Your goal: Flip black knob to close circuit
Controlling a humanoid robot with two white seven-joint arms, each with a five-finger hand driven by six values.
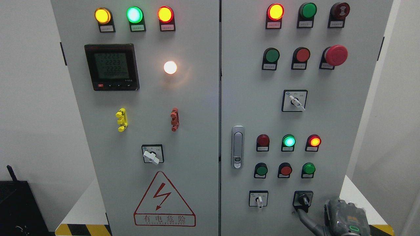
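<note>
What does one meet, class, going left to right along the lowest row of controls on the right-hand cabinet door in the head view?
White-handled selector switch → black knob → the robot's right hand, its finger reaching up just below the knob.

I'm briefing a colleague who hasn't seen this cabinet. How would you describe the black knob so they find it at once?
Start at the right-hand cabinet door and drop to its bottom row, which holds two rotary switches. The black knob is the right one, close above the robot's right hand. Its black plate and handle set it apart from the white-handled switch on its left.
</note>
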